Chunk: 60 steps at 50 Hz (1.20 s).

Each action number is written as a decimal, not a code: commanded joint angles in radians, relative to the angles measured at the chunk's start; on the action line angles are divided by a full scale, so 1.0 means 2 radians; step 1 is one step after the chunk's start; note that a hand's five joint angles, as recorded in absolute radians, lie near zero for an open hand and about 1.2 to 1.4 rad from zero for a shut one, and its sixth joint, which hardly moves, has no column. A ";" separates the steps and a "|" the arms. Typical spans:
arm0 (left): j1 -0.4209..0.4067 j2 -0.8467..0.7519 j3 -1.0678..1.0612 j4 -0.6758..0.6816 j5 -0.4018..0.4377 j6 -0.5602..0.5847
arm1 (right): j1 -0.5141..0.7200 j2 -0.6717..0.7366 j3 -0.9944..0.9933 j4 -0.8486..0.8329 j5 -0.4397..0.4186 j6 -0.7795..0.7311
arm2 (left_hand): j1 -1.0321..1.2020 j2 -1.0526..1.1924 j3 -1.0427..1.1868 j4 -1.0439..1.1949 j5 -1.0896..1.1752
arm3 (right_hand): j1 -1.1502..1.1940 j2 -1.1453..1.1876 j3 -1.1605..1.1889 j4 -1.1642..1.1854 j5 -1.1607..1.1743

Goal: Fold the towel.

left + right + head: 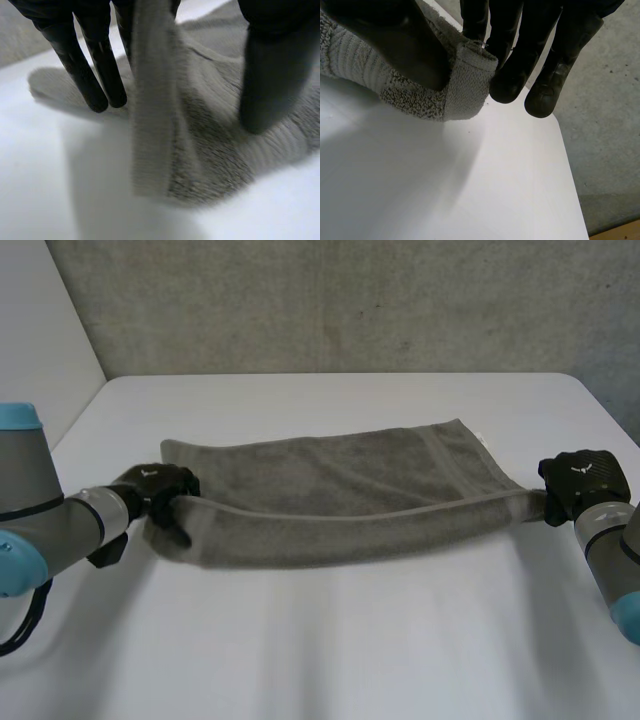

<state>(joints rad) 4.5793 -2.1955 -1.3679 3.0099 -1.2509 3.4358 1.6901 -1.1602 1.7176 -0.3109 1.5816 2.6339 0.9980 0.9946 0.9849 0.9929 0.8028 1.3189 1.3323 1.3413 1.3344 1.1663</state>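
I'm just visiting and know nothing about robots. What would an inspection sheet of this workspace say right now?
Surface: white table, no stains seen.
Job's things: grey towel, far part lying flat, near long edge lifted and stretched between the two hands.
Clutter: nothing seen.
Hands: left hand is open around the left end of the lifted edge; right hand pinches the right end's corner.
Cables: nothing seen on the towel.
Surroundings: grey concrete wall behind the table.

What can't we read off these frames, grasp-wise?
Head view: towel corners, covered by the left hand and right hand.
Left wrist view: part of the fingers; a hanging towel fold covers it.
Right wrist view: most of the towel, cut off by the picture's edge.
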 commanded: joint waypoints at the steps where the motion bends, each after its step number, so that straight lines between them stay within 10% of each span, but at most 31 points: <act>1: -0.006 0.019 -0.004 -0.015 -0.008 -0.008 | -0.001 -0.006 -0.001 0.001 -0.001 0.001 | 0.199 0.201 0.206 0.202 0.209 | 0.039 0.032 0.027 0.031 0.028; 19: 0.040 0.239 -0.078 0.033 -0.003 -0.061 | -0.004 -0.183 -0.047 0.076 -0.060 0.009 | 0.199 0.201 0.206 0.202 0.209 | 0.039 0.032 0.027 0.031 0.028; 28: 0.047 0.336 -0.074 0.036 0.017 -0.113 | -0.005 -0.195 -0.199 0.310 -0.091 -0.003 | 0.199 0.201 0.206 0.202 0.209 | 0.039 0.032 0.027 0.031 0.028; 46: 0.003 0.052 0.027 0.034 -0.022 -0.039 | 0.065 0.101 -0.422 0.399 -0.080 -0.091 | 0.199 0.201 0.206 0.202 0.209 | 0.039 0.032 0.027 0.031 0.028; 60: -0.032 0.016 0.334 0.129 -0.108 -0.129 | 0.099 0.131 -0.685 0.172 0.035 0.054 | 0.199 0.201 0.206 0.202 0.209 | 0.039 0.032 0.027 0.031 0.028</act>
<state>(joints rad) 4.5342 -2.1951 -0.8857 3.1267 -1.3949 3.3134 1.8965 -0.8353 0.4657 0.2487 1.5545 2.5400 1.3464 1.3527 1.3777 1.3531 1.1903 1.3229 1.3369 1.3431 1.3345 1.1703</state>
